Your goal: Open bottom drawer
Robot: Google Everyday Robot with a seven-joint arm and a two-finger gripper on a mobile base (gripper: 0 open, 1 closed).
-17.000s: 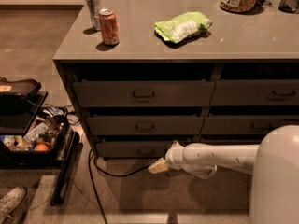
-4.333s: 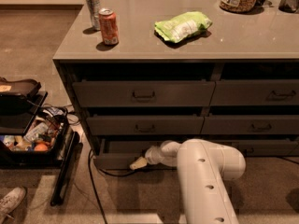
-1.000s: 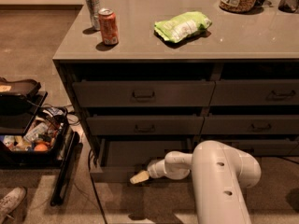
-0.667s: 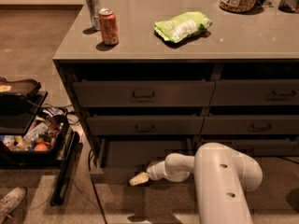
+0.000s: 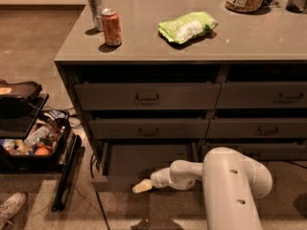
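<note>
The gripper (image 5: 142, 186) sits low at the front panel of the bottom drawer (image 5: 113, 183), right of its middle and at or just against its top edge; how wide it stands, or whether it grips anything, cannot be told. That drawer stands pulled out beneath the two shut drawers of the left stack, its bare grey floor in view. Left of the drawer a black bin (image 5: 29, 161) holds an orange thing (image 5: 42, 151) among mixed clutter, and above the drawer the counter (image 5: 268, 37) bears a red can (image 5: 111, 28), a silver can (image 5: 95, 5) and a green bag (image 5: 188, 27).
</note>
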